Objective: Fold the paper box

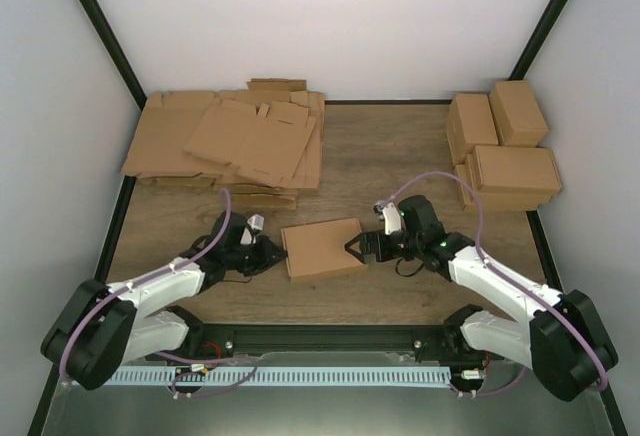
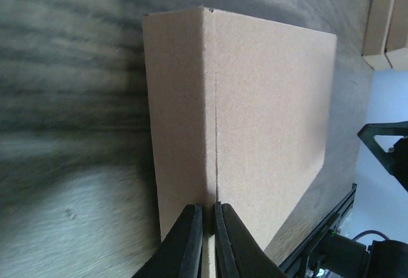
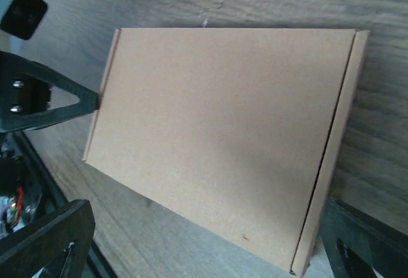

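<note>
The paper box (image 1: pixel 322 248) lies in the middle of the wooden table (image 1: pixel 400 156), on the near side, between the two arms. Its lid is down flat. It is plain brown all over.

The left gripper (image 1: pixel 272 254) is closed. Its two black fingers (image 2: pixel 188 240) are pressed almost together right at the left edge of the box. I cannot tell if they pinch the cardboard or only touch it.

The right gripper (image 1: pixel 358 248) is wide open at the right edge of the box and holds nothing.

A big heap of flat brown sheets (image 1: pixel 230 141) sits at the far left. Some folded brown boxes (image 1: pixel 505 151) are stacked at the far right.
</note>
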Controlling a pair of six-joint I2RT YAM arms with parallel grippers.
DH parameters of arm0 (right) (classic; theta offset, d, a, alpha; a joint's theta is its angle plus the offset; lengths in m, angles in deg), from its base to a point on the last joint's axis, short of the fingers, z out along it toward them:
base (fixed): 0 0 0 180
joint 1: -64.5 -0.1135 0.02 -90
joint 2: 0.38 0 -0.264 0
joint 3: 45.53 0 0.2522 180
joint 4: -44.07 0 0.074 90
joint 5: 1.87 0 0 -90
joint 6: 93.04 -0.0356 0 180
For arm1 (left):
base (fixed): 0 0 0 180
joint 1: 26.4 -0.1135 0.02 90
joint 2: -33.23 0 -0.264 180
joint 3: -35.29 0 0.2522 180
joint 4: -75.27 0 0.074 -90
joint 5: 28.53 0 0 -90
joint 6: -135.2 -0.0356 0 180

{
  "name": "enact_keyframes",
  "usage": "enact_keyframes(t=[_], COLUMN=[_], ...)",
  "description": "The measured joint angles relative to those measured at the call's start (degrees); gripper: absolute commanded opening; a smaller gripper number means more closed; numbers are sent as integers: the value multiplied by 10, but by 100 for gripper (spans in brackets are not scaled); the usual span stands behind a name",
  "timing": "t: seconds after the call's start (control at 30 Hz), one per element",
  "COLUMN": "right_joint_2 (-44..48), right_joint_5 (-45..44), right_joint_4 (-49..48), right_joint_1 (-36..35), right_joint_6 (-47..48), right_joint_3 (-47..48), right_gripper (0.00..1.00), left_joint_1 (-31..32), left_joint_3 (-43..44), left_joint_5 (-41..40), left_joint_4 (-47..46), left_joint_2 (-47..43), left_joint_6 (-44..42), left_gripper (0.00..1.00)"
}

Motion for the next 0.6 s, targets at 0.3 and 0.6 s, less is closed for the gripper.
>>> enact_keyframes(t=[0.3, 0.6], right_joint_2=[6, 71], right_joint_5=[-58, -127], right_joint_4=[0, -51], right_joint_1=[-2, -199], right_joint_6=[7, 161], right_joint_3=[10, 12], right_gripper=[100, 100], left_joint_1=[0, -15], left_joint_3=[66, 115], left_joint_5=[-7, -14], left_joint_4=[33, 84], left_joint_2=[17, 37], left_joint_6=[-20, -53], left_gripper=[6, 20])
